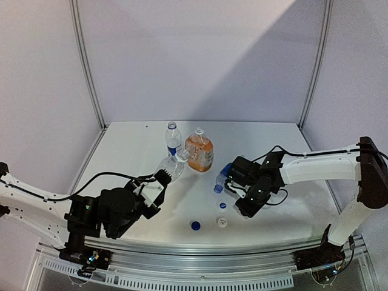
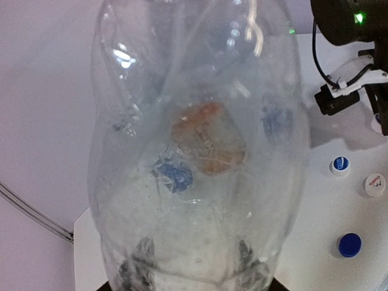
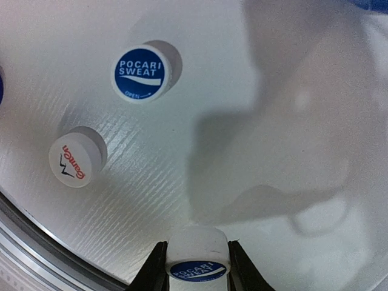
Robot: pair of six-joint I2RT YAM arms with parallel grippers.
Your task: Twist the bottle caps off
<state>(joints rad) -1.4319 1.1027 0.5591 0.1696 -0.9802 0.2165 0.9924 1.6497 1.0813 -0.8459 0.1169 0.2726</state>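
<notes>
My left gripper (image 1: 159,187) is shut on the base of a plain clear bottle (image 1: 170,167), which it holds tilted above the table. That bottle (image 2: 200,151) fills the left wrist view, and the dark fingertips (image 2: 136,267) show through its wall. My right gripper (image 3: 197,270) is shut on a white cap with a blue printed top (image 3: 197,257), held just above the table. In the top view the right gripper (image 1: 245,209) points down near the loose caps. A blue-labelled bottle (image 1: 173,139) and an orange-filled bottle (image 1: 199,151) stand upright behind. Another blue-labelled bottle (image 1: 221,178) lies by the right arm.
Three loose caps lie near the front edge: a blue-topped white one (image 3: 140,73) (image 1: 222,205), a white one with a red logo (image 3: 74,159) (image 1: 222,222), and a plain blue one (image 1: 195,225) (image 2: 349,245). The metal front rail (image 1: 200,257) runs close below them.
</notes>
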